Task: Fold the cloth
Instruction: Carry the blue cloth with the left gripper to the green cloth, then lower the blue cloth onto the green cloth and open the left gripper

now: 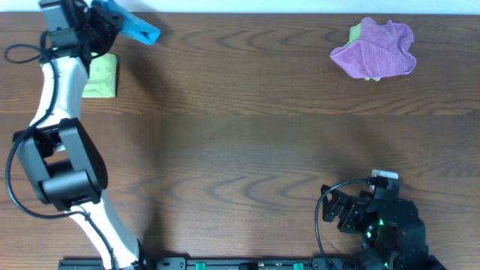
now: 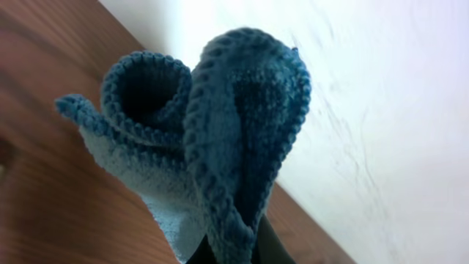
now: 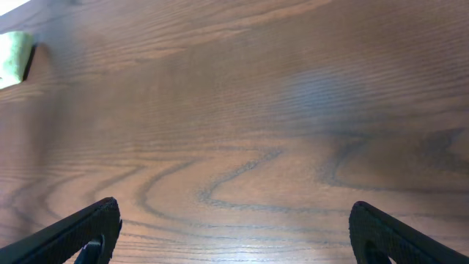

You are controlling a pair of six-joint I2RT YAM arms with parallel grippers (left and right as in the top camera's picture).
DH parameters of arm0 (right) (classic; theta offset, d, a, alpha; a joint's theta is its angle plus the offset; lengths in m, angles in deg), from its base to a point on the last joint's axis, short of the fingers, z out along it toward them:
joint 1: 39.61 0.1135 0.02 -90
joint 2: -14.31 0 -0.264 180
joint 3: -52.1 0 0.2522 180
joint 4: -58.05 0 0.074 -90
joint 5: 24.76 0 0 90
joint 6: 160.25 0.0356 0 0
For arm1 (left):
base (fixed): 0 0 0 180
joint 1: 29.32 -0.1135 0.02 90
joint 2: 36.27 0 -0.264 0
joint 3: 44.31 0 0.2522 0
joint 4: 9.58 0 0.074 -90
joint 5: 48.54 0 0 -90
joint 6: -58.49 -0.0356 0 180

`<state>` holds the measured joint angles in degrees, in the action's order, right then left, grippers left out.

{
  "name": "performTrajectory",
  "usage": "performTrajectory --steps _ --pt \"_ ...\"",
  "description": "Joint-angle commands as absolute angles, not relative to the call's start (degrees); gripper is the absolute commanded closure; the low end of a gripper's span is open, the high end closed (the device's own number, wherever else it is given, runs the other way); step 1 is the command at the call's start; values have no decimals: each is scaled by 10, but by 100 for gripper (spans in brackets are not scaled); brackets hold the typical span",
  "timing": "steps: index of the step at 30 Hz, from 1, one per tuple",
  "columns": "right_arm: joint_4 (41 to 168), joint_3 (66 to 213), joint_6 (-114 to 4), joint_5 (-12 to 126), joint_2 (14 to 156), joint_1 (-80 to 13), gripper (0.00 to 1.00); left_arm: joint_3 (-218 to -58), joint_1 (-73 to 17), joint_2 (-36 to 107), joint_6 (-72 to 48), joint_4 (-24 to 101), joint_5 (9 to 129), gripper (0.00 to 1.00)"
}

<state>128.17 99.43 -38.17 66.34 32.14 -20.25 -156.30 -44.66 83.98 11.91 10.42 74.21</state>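
Dark brown wood-grain tabletop fills every view, with a pale wall beyond its far edge in the left wrist view. At the far left corner the left gripper (image 1: 111,18) has its jaws pressed together on one end of the cloth (image 1: 136,28). The cloth is lifted off the wood. From overhead its long axis runs out from the jaws as a short bunched strip, its free end pointing away from the arm and slanting slightly toward the near edge.

In the left wrist view the cloth (image 2: 212,147) rises straight out of the jaws. It is bright blue, nubbly microfibre, curled into two soft open rolls, with a darker stitched hem tracing each curve.

Just beside the left jaws, on the near side, a light green cloth (image 1: 101,75) lies flat as a folded rectangle. Well apart from them, along the far edge, a purple cloth (image 1: 376,49) sits crumpled in a loose heap, a bit of green showing at its edge.

The right gripper (image 3: 233,213) hangs over bare wood near the front edge, its black jaws spread wide with nothing between them.
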Motion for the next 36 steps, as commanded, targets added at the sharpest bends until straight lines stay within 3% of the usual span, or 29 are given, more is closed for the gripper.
performTrajectory --steps 1,36 --pt "1282 992 -375 669 318 -209 1 -1577 -470 848 109 112 740 94" --pt "1282 992 -375 669 318 -209 1 -1577 -503 895 57 174 693 94"
